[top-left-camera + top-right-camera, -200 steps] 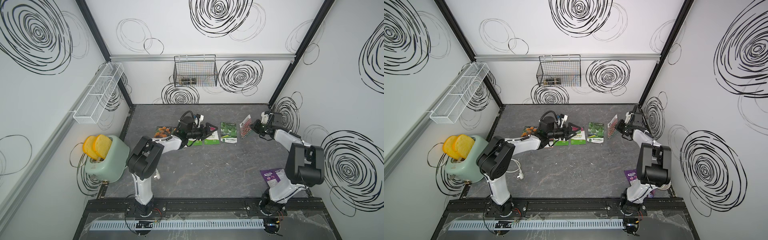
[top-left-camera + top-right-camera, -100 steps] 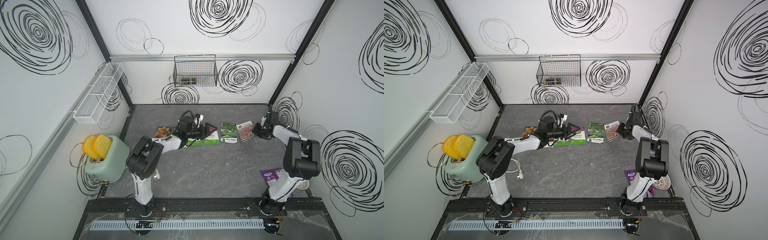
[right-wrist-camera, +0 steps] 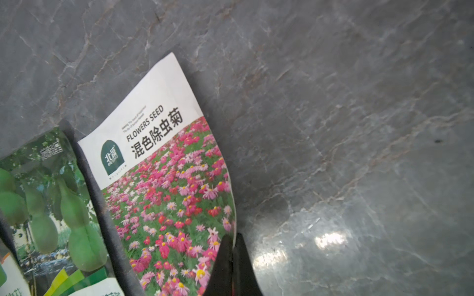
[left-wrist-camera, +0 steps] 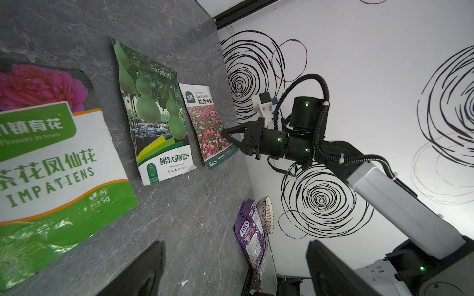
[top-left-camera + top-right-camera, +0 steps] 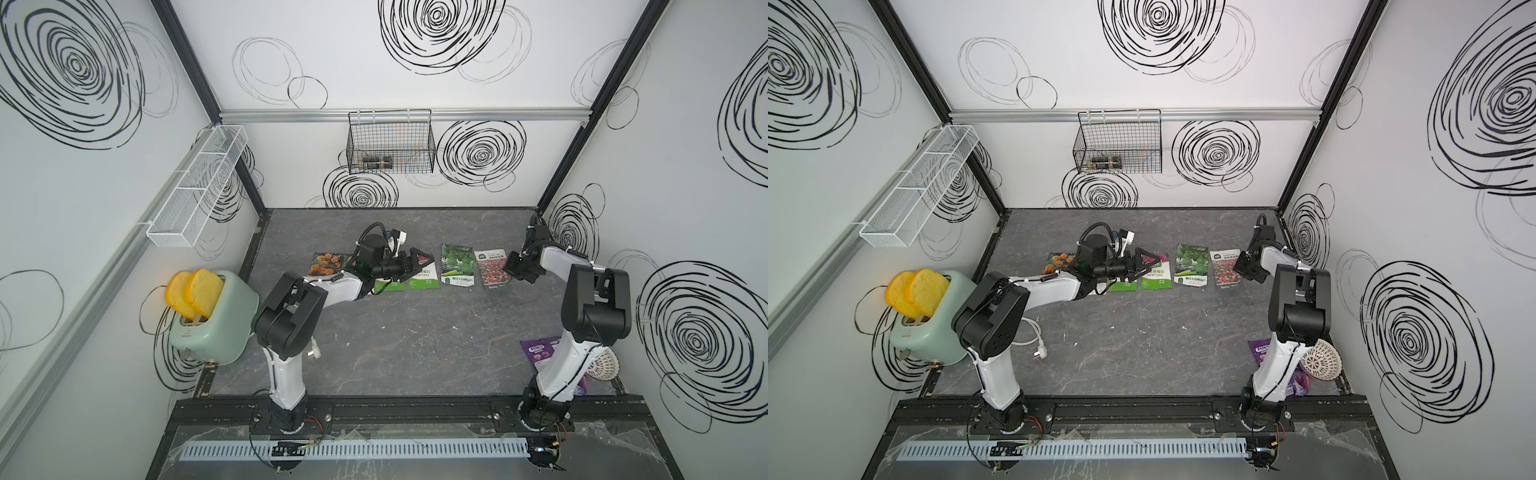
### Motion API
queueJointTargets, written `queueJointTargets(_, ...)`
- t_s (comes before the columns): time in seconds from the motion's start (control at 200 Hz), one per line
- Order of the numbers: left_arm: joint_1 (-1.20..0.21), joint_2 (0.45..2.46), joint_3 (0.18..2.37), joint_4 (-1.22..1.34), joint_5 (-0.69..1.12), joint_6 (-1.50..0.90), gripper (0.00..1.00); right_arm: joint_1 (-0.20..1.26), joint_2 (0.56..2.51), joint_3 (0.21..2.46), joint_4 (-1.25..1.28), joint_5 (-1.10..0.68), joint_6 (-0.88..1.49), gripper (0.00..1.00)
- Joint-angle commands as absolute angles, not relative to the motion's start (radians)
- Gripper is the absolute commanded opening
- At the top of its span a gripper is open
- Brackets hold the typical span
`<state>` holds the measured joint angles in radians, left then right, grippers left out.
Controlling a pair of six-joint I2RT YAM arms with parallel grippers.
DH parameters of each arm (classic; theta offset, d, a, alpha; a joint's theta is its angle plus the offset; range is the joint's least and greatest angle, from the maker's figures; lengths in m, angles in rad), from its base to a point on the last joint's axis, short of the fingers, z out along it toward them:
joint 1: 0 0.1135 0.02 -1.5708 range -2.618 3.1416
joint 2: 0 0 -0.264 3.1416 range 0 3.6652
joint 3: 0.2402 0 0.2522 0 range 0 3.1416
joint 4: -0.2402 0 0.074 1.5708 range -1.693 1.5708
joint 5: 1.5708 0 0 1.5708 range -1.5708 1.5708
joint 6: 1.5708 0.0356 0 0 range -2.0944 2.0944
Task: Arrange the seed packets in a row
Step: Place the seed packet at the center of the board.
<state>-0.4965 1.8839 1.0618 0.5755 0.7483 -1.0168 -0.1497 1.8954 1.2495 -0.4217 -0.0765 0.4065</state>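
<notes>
- My right gripper point(image 5: 512, 266) is closed tight on the right-hand edge of the red-pink flower-field packet point(image 5: 492, 268). This packet sits at the right end of the row, toward the back of the grey table point(image 5: 415, 353).
- In the right wrist view my dark fingertips point(image 3: 225, 256) pinch the packet's rim. The sheet bows a little there, while most of it appears to lie on the table.
- To do this step well, I judge I should lower the pinched edge until the packet lies flat. Its long side should stay parallel to the green-fruit packet point(image 5: 457, 264) just beside it, with the thin gap between them kept.
- I should let go only then, and draw straight back so the glossy sheet does not slide.
- The flower-field packet seems to sit slightly nearer to me than its neighbour, so a small nudge toward the back wall may square the line.
- My left gripper point(image 5: 415, 266) has its jaws spread wide and holds nothing. It hovers over the two green-white packets point(image 5: 424, 278) in the middle of the row.
- An orange-flower packet point(image 5: 326, 264) lies at the left end. My left arm covers the stretch beside it, so I cannot tell whether a second one lies there.
- A purple snack pouch point(image 5: 538, 351) and a white perforated basket point(image 5: 602, 368) rest by my right arm's base, well apart from the row.
- A toaster point(image 5: 212, 320) stands at the table's left edge, and a black wire basket point(image 5: 390, 145) hangs on the back wall.
- Nothing lies between the packets. The side wall is close behind my right arm, so there is little room to retreat.
</notes>
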Motion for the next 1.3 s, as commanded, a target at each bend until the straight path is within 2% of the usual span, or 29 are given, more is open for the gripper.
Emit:
queueJointTargets(0.0, -0.495, 1.852, 1.057, 0.598, 0.744, -0.998, 0.91, -0.138, 1.925, 1.287, -0.480, -0.051, 0.433, 0.00)
queueJointTargets(0.89, -0.482, 1.871, 1.077, 0.595, 0.742, -0.994, 0.90, -0.115, 2.039, 1.378, -0.487, -0.028, 0.526, 0.00)
queueJointTargets(1.161, -0.482, 1.865, 1.077, 0.595, 0.735, -0.989, 0.90, -0.121, 2.014, 1.375, -0.484, -0.033, 0.526, 0.34)
queueJointTargets(1.296, -0.483, 1.860, 1.078, 0.595, 0.732, -0.989, 0.90, -0.131, 1.990, 1.367, -0.488, -0.026, 0.514, 0.38)
